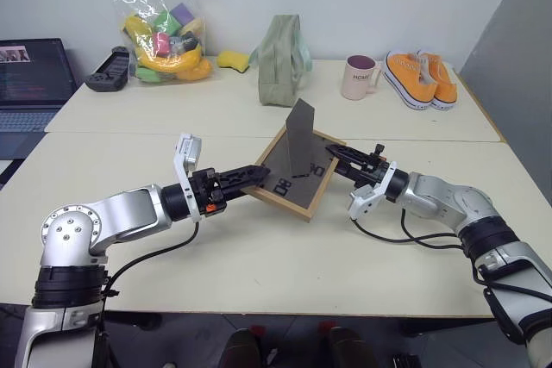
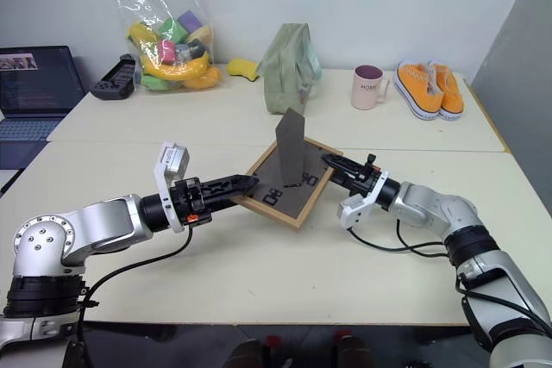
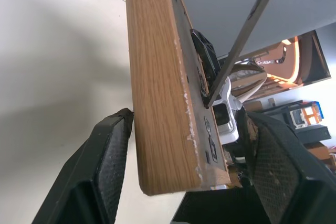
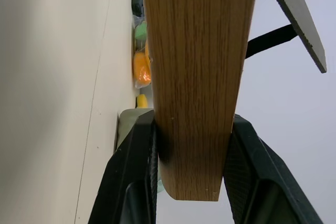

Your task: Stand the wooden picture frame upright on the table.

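Behind—olive bag [image 1: 280, 37]; pink mug [image 1: 358, 77]

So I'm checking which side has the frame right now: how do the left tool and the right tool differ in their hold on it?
The left tool is open, with a gap beside the wooden picture frame; the right tool is shut on the frame's edge, both fingers pressed to the wood. The left tool sits at the frame's left corner, the right tool at its right side. Both point roughly level toward the frame, above the table.
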`<control>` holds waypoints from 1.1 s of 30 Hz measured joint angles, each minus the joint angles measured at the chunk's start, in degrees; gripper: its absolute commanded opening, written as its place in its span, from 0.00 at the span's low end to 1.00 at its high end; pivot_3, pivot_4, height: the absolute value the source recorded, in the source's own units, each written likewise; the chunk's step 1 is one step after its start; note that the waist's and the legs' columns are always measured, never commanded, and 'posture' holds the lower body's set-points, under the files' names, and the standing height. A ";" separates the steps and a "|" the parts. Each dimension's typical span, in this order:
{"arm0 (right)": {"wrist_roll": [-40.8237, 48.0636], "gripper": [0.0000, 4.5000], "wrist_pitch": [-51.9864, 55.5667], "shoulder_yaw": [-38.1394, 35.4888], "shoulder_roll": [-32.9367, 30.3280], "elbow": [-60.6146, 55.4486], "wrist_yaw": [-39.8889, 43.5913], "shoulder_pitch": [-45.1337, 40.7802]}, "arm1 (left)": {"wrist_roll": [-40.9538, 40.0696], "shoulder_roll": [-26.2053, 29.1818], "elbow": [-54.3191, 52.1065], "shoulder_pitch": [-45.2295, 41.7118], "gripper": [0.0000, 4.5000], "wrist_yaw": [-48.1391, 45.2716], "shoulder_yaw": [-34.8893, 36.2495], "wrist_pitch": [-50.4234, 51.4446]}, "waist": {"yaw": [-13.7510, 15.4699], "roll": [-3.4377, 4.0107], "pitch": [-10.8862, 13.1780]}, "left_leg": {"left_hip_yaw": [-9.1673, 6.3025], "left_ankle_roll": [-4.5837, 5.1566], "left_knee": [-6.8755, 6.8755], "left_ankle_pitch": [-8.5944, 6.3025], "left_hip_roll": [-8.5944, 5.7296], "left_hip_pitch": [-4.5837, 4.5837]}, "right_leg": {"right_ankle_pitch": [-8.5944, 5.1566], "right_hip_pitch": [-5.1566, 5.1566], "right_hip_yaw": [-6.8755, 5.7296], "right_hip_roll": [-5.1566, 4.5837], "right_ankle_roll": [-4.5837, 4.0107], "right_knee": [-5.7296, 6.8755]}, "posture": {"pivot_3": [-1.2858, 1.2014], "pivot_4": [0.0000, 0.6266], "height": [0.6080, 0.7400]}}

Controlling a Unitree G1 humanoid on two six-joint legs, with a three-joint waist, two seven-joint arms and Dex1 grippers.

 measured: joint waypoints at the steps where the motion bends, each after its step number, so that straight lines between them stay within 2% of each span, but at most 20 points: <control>1: 0.19 0.32 -0.12 0.14 0.00 0.00 0.07 0.00 | 3.43 0.00 -1.25 0.00 0.73 -1.52 0.46 -1.35 | 0.00 0.00 0.00 | 0.00 -0.01 0.00 0.00 0.00 0.00 | 0.00 0.00 0.00 0.00 0.00 0.00 | 0.52 0.24 1.00; 3: 0.89 0.32 -0.80 0.25 0.14 0.37 0.64 -0.14 | 11.74 0.60 -5.78 0.88 0.73 -5.92 1.33 -5.53 | -0.05 0.00 0.00 | 0.02 -0.06 -0.02 0.03 0.00 -0.01 | -0.01 0.00 0.01 0.01 -0.02 -0.06 | 0.52 0.24 1.00; 5: 3.63 0.32 -2.87 0.59 0.61 2.57 2.41 -0.54 | 26.43 3.09 -15.68 4.25 0.73 -13.66 2.15 -14.27 | -0.18 0.00 0.00 | 0.12 -0.07 -0.10 0.04 0.01 -0.02 | -0.01 0.00 0.07 0.01 -0.03 -0.15 | 0.52 0.24 1.00; 7: 5.97 0.32 -4.02 0.70 1.26 4.89 4.42 -0.83 | 33.02 3.60 -21.68 5.48 0.73 -18.41 3.79 -19.54 | -0.18 0.00 0.00 | 0.15 -0.07 -0.10 0.04 0.02 -0.02 | -0.01 0.00 0.07 0.00 -0.05 -0.16 | 0.52 0.24 1.00; 9: 11.21 0.32 -6.15 1.23 3.04 8.09 8.87 -1.90 | 34.23 3.73 -25.83 7.71 0.73 -21.41 6.45 -21.70 | -0.51 0.00 0.00 | 0.17 -0.03 -0.10 0.01 0.05 0.01 | -0.02 0.01 0.10 0.01 -0.05 -0.16 | 0.52 0.24 1.00; 11: 22.10 0.32 -9.22 2.30 5.80 11.36 17.10 -2.43 | 33.34 4.53 -29.30 12.31 0.73 -24.67 9.26 -21.85 | -1.31 0.00 0.01 | 0.13 0.12 -0.10 -0.07 0.07 0.02 | -0.02 0.04 0.06 0.01 -0.05 -0.13 | 0.52 0.24 1.00; 13: 33.81 0.32 -8.11 2.90 9.59 12.81 28.82 -2.55 | 34.35 5.00 -31.62 16.27 0.73 -27.27 11.96 -22.53 | -1.58 -0.01 0.01 | 0.03 0.15 -0.09 -0.09 0.10 0.04 | -0.02 0.10 -0.02 0.04 -0.05 -0.12 | 0.52 0.24 1.00; 16: 49.01 0.32 -0.63 1.98 15.49 13.03 44.21 -2.34 | 38.10 5.69 -33.17 20.58 0.73 -28.28 15.09 -24.19 | -1.65 0.00 0.02 | -0.10 0.15 -0.09 -0.09 0.11 0.05 | -0.02 0.14 -0.12 0.05 -0.06 -0.09 | 0.52 0.24 1.00; 19: 63.37 0.32 12.94 -3.66 21.78 12.69 56.25 -2.36 | 44.09 6.12 -36.35 28.65 0.73 -30.54 16.57 -25.77 | -1.57 0.06 0.05 | -0.13 0.16 -0.12 -0.09 0.11 0.11 | -0.04 0.24 -0.13 0.04 -0.11 -0.11 | 0.52 0.24 1.00; 21: 69.89 0.32 22.21 -7.12 23.38 12.32 62.67 -2.45 | 48.76 6.09 -37.83 33.84 0.73 -33.03 17.69 -27.81 | -1.01 0.07 0.06 | -0.18 0.16 -0.13 -0.09 0.09 0.09 | -0.10 0.25 -0.18 0.04 -0.21 -0.12 | 0.52 0.24 1.00; 22: 73.33 0.32 28.91 -8.87 24.33 11.44 67.25 -2.35 | 50.96 5.63 -38.17 37.29 0.73 -34.21 20.53 -29.20 | -0.80 0.07 0.06 | -0.18 0.16 -0.14 -0.09 0.11 0.09 | -0.13 0.24 -0.17 0.06 -0.26 -0.11 | 0.52 0.24 1.00; 27: 77.53 0.32 39.62 -11.27 26.19 9.83 75.40 -1.26 | 53.53 4.46 -38.69 43.09 0.73 -36.58 27.88 -31.38 | -0.62 0.15 0.11 | -0.15 0.17 -0.16 -0.10 0.13 0.09 | -0.17 0.16 -0.13 0.15 -0.29 -0.09 | 0.52 0.24 1.00; 33: 79.46 0.32 48.38 -13.86 25.98 7.73 81.71 0.30 | 57.14 1.86 -39.91 48.76 0.73 -38.46 30.00 -33.34 | -0.67 0.15 0.11 | -0.13 0.17 -0.21 -0.10 0.13 0.06 | -0.18 0.10 -0.11 0.18 -0.30 -0.10 | 0.52 0.24 1.00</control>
